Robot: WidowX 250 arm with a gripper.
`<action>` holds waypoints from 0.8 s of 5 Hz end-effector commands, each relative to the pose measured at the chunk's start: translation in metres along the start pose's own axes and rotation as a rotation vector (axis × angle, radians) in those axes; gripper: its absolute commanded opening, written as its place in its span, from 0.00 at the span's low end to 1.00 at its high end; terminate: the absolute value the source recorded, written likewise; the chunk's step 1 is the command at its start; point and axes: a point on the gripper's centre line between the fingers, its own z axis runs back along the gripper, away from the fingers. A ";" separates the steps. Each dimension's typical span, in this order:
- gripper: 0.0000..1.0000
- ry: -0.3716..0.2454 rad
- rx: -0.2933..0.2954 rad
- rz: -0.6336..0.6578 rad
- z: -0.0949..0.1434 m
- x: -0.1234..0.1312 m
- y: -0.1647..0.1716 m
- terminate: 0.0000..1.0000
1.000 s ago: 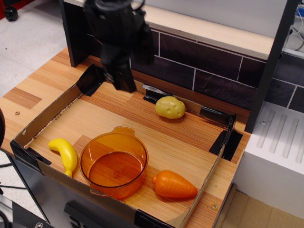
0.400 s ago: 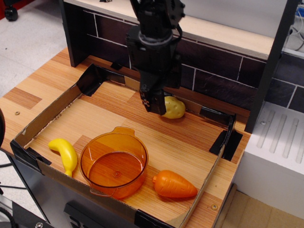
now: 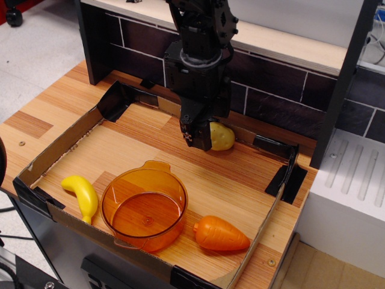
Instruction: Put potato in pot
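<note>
Tool (image 3: 200,137) hangs low over the potato (image 3: 221,137) near the tray's back wall, hiding its left part; whether its fingers are spread cannot be told. Orange pot (image 3: 144,205) sits well apart on the worktop (image 3: 36,117). No readable writing.

A black robot arm (image 3: 201,36) with blocky, matte segments and dark cables looped near its top, ending in a narrow black gripper (image 3: 197,133) with small pale markings.
</note>
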 end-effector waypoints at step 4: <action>0.00 -0.050 -0.031 -0.017 -0.015 -0.001 0.004 0.00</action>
